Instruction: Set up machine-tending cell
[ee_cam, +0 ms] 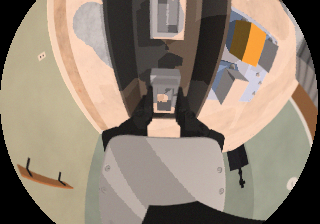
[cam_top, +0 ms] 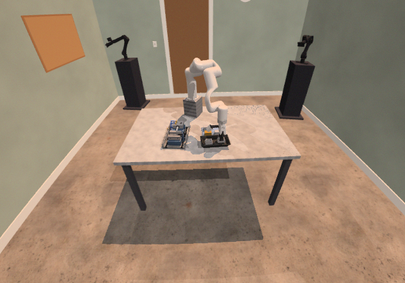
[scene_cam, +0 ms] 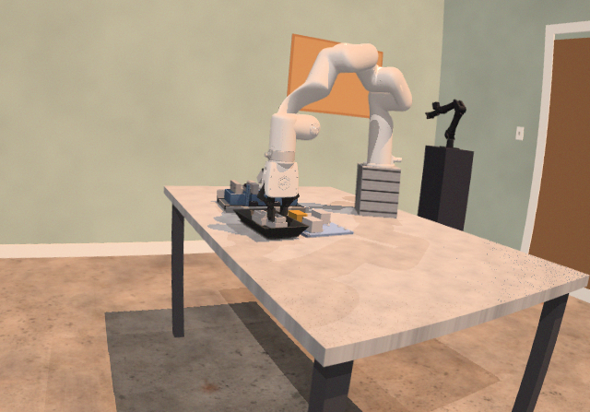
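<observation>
My gripper [ee_cam: 164,94] is shut on a grey finished part [ee_cam: 164,92] and holds it low inside the black outfeed tray, at the end nearer my wrist. I cannot tell whether the part touches the tray floor. A second finished part [ee_cam: 167,14] lies flat, pocket up, at the tray's far end. In the top and exterior views my gripper [cam_top: 221,138] [scene_cam: 277,216] points straight down into the tray [cam_top: 214,141]. The blue infeed plate [ee_cam: 243,71] [scene_cam: 327,229] beside the tray carries a brass blank [ee_cam: 248,42] [scene_cam: 298,215] and two aluminium blanks [ee_cam: 223,83] [scene_cam: 320,217].
The vise [cam_top: 175,133] [scene_cam: 243,195], blue and grey on its base plate, stands left of the tray in the top view. The arm's grey pedestal [cam_top: 192,107] stands behind both. Two dark pedestals with small arms stand on the floor away from the table.
</observation>
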Available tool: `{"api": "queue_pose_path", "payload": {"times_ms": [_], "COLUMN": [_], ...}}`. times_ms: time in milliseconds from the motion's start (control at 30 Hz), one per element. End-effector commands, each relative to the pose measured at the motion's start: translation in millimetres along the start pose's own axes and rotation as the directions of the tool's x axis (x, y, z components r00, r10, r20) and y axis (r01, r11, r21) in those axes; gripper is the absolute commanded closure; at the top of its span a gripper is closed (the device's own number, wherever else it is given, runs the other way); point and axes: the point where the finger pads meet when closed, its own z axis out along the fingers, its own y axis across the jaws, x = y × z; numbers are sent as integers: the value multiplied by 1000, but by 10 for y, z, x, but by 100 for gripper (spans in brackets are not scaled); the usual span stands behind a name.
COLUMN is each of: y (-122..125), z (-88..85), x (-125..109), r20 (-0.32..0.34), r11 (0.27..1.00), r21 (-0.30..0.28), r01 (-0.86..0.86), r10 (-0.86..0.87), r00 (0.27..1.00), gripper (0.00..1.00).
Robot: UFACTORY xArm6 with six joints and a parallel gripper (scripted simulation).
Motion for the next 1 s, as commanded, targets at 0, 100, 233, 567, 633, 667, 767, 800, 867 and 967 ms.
{"api": "queue_pose_path", "payload": {"times_ms": [0, 100, 233, 567, 633, 667, 767, 800, 867, 967], "y": [-20, -20, -20, -21, -21, -21, -21, -21, -21, -21], "z": [-6, -1, 20, 70, 74, 74, 83, 85, 89, 92], "x": [-8, -8, -8, -9, -9, -9, -9, -9, -9, -9], "r20": [2, 2, 2, 2, 2, 2, 2, 2, 2, 2], "r11": [1000, 1000, 1000, 1000, 1000, 1000, 1000, 1000, 1000, 1000], "r21": [5, 5, 5, 5, 5, 5, 5, 5, 5, 5], "r01": [0, 0, 0, 0, 0, 0, 0, 0, 0, 0], "r10": [0, 0, 0, 0, 0, 0, 0, 0, 0, 0], "r00": [1000, 1000, 1000, 1000, 1000, 1000, 1000, 1000, 1000, 1000], "gripper": [100, 100, 100, 100, 100, 100, 100, 100, 100, 100]}}
